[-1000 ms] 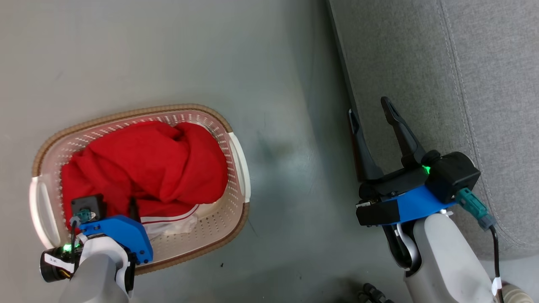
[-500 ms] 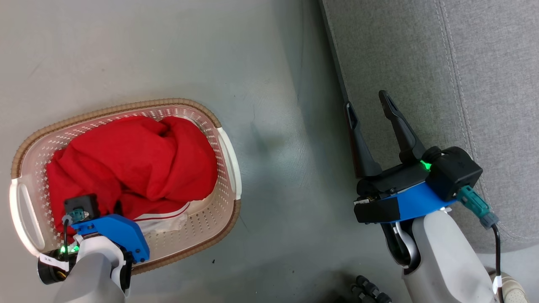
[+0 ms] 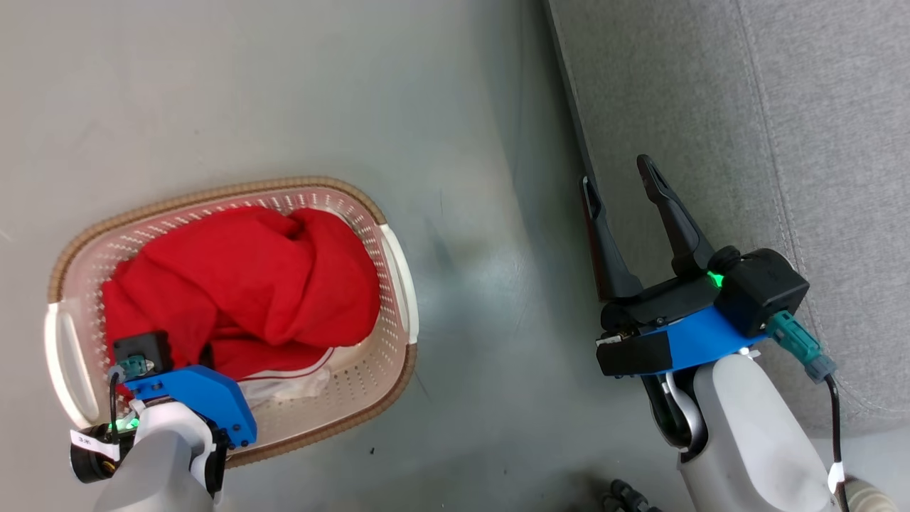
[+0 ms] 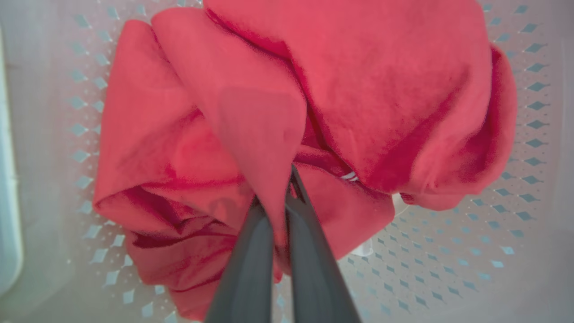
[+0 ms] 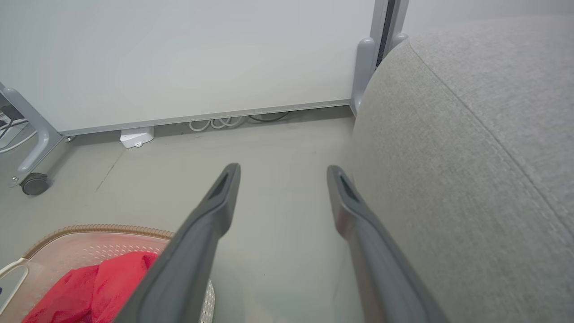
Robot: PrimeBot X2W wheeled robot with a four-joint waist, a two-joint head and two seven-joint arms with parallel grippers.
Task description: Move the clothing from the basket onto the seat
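Left end effector [image 4: 276,194] pinches one thin fold of clothing [image 4: 381,89]; right end effector [image 5: 282,177] spread, idle. Risk: the fold may slip free, or the bundle may snag and drag the basket [image 4: 515,202] beneath it.

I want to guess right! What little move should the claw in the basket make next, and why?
Probably lift the left claw straight up: it is shut on a fold of the red clothing, which lies in the basket, not yet on the grey seat.
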